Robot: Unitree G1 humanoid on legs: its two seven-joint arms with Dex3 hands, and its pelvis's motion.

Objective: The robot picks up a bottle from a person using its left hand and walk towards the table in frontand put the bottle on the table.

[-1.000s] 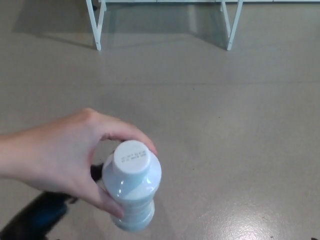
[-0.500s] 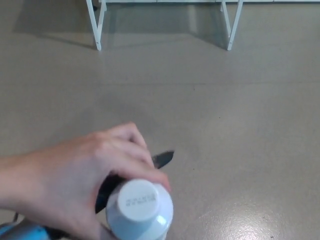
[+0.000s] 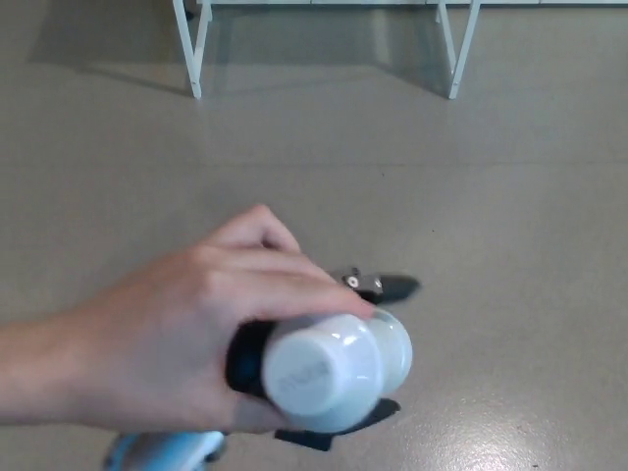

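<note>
Handover step: a person's hand [image 3: 167, 343] holds the white-capped pale plastic bottle [image 3: 339, 365] against the black left hand [image 3: 247, 358], near centre. Its closure cannot be told. Next requires a secure grasp.

The glossy beige floor [image 3: 510, 196] bears 2 white table legs [image 3: 194, 83] at its far edge.

Faint print on the bottle cap [image 3: 306, 373] — blurred, too small to read

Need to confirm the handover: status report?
Left hand at the bottle, grip unclear; right hand not in view. Bottle in a person's hand, cap toward camera. Table legs ahead, nothing seen between.
</note>
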